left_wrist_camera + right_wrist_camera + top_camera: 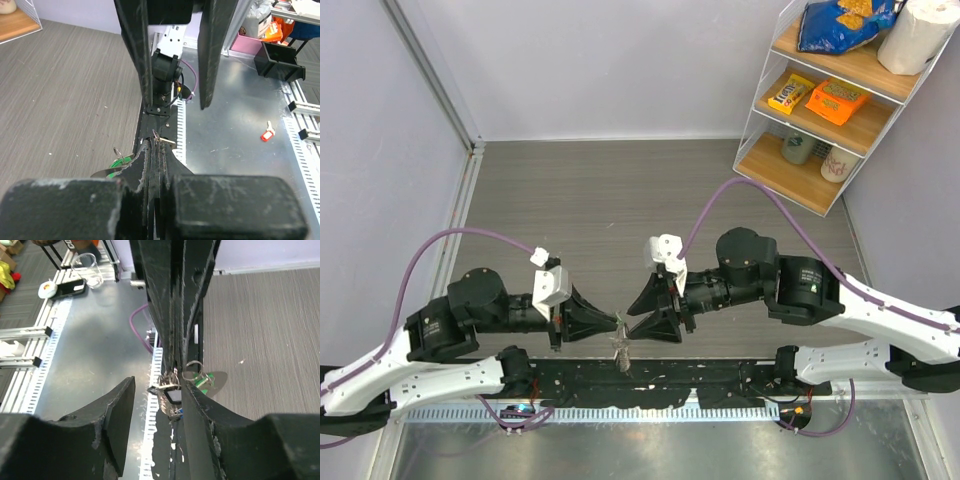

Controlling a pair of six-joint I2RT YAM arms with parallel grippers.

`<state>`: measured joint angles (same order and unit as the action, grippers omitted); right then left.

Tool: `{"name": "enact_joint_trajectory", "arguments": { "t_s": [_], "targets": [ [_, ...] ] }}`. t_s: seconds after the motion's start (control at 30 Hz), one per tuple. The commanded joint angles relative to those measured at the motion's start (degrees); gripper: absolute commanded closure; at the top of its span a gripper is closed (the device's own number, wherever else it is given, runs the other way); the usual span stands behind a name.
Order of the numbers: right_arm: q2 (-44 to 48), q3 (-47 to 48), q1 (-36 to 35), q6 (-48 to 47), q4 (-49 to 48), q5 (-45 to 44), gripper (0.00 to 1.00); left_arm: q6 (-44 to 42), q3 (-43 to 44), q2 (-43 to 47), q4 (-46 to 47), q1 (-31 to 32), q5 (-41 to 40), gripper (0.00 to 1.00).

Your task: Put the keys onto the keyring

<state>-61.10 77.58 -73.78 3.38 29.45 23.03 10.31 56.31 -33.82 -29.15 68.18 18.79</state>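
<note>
Between the arms, left gripper (617, 322) clamped tight on keyring (192, 370), holding it off the table so keys (170, 395) dangle free. Right gripper (157, 386) part open, empty, jaws flanking keys; probably lining up a regrasp.

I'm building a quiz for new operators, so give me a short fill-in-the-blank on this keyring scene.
The left gripper is ___ on the keyring.
The right gripper has its jaws standing ___.
The small tag lying on the metal surface is ___.
Missing words: shut; open; red.
</note>
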Motion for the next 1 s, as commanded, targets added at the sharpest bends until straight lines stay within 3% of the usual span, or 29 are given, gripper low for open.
{"name": "enact_joint_trajectory", "arguments": {
  "t_s": [0.0, 0.97],
  "targets": [
    [1.2, -1.3, -0.2, -1.3, -3.2, -2.3, 0.52, 0.9, 0.1, 1.0, 6.6, 0.1, -0.3, 1.0],
    [-0.4, -2.9, -0.2, -0.8, -8.6, 0.7, 0.54, 3.2, -2.5, 5.1, 10.1, 0.1, 3.4, 1.0]
  ]
}}
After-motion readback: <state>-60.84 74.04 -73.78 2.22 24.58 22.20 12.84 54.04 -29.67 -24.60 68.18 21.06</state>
